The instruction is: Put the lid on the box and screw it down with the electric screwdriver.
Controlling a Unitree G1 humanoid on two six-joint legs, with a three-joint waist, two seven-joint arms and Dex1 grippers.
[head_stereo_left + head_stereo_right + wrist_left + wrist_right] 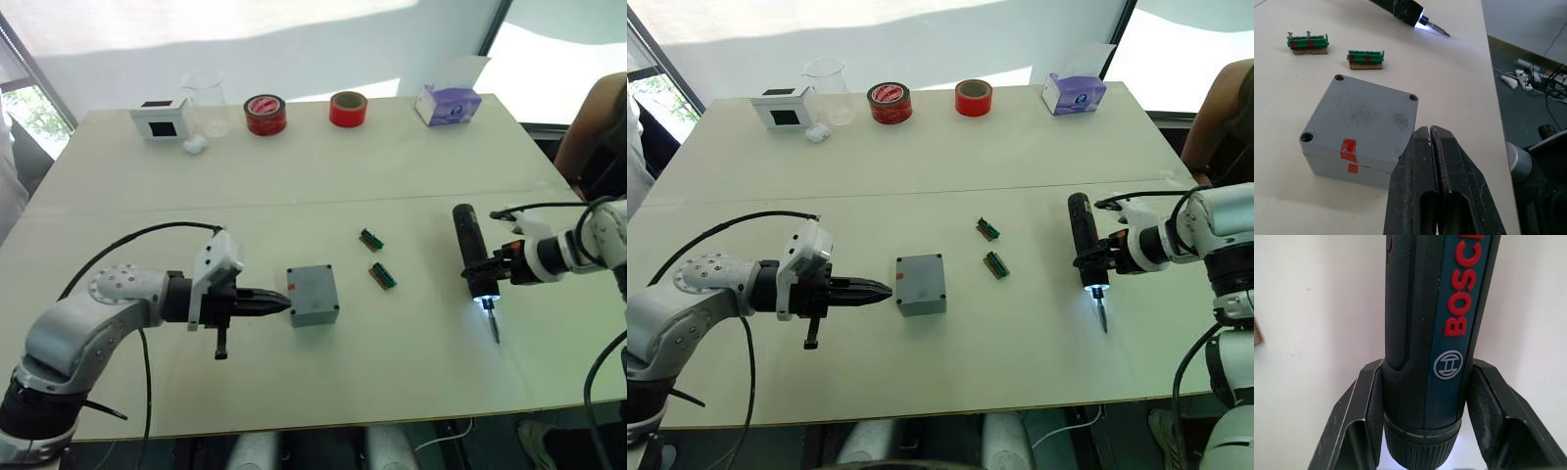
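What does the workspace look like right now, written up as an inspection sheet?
Surface: pale table, two boards butted.
Job's things: lid sits on the box; electric screwdriver lit at the tip.
Clutter: two green terminal blocks, two red tape rolls, white box, beaker, purple tissue box.
Grippers: left gripper shut beside the box; right gripper clamps the screwdriver.
Cables: black cable loops over the left arm.
Surroundings: a person at the far right.

Brand: "BOSCH" in red letters, partly cut off, on the electric screwdriver [1440, 323] body.
Logo: round Bosch emblem below the lettering.
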